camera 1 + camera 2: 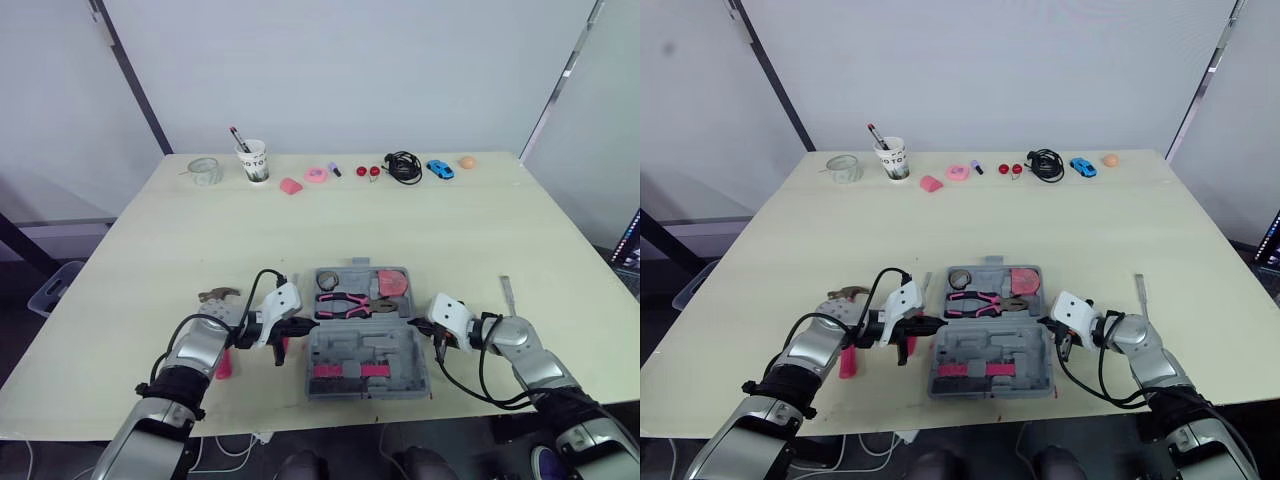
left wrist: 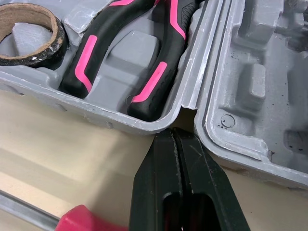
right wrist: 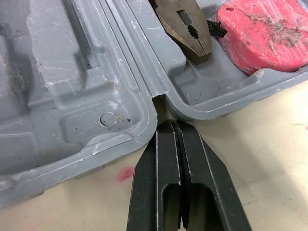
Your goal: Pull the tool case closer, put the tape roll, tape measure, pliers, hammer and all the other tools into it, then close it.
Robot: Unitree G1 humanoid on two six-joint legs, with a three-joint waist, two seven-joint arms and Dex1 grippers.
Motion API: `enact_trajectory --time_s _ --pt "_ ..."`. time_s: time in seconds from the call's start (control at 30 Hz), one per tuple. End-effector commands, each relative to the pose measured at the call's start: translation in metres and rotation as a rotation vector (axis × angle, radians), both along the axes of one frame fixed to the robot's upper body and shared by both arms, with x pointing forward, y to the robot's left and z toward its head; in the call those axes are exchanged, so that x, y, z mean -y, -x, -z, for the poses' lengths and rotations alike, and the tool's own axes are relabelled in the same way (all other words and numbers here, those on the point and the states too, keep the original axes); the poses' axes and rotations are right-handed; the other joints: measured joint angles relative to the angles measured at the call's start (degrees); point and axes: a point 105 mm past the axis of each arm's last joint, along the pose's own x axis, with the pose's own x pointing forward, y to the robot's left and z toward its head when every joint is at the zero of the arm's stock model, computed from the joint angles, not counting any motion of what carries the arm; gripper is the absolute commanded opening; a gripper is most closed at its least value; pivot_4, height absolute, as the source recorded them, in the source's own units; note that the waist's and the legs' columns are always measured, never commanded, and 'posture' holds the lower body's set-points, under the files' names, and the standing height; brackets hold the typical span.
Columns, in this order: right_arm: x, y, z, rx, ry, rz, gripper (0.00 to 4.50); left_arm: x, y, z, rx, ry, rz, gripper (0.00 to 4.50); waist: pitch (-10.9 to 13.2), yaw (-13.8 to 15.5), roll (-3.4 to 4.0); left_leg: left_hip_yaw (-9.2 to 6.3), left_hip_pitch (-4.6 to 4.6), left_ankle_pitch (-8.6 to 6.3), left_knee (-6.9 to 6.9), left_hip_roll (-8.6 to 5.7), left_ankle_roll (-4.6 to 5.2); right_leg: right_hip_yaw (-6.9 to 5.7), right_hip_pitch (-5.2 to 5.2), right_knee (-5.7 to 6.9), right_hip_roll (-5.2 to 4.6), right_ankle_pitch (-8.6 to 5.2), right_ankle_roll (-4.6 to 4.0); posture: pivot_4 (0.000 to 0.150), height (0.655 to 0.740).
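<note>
Tool case (image 1: 340,352) lies open; the left gripper (image 2: 174,137) and right gripper (image 3: 174,126) are each pressed together at its hinge notches; wrist views crop the pliers (image 2: 144,57).

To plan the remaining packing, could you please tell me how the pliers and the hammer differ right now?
The pliers lie inside the open tool case, in its far half; the hammer lies outside on the table, left of the case. The pliers show in full; the left arm covers the hammer's middle. The pliers' handles are black and pink; the hammer's handle looks all pink. Both lie flat.
</note>
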Motion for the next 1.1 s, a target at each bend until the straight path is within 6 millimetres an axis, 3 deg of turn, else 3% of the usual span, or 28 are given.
enact_trajectory --time_s 0.03,0.53,1.1 --pt "-0.02 -0.005 -0.018 0.078 -0.048 -0.055 0.0 0.007 0.005 0.006 -0.019 0.002 0.025 0.02 0.0 0.0 0.0 0.0 0.0 0.0 0.0 0.0 0.0 0.0 0.0 0.0 0.0 0.0 0.0 0.15 0.74" --pt "-0.024 -0.01 -0.026 0.121 -0.067 -0.059 0.0 0.008 0.006 0.007 -0.024 0.0 0.026 0.02 0.0 0.0 0.0 0.0 0.0 0.0 -0.01 0.01 0.0 0.01 -0.01 0.0 0.02 0.0 0.0 0.15 0.74" --pt "-0.021 0.008 -0.004 -0.03 -0.023 -0.093 0.0 0.006 0.007 0.01 -0.032 -0.005 0.025 0.02 0.0 0.0 0.01 -0.05 -0.01 0.0 -0.02 0.01 0.0 0.02 -0.01 -0.01 0.02 0.0 -0.01 0.15 0.74"
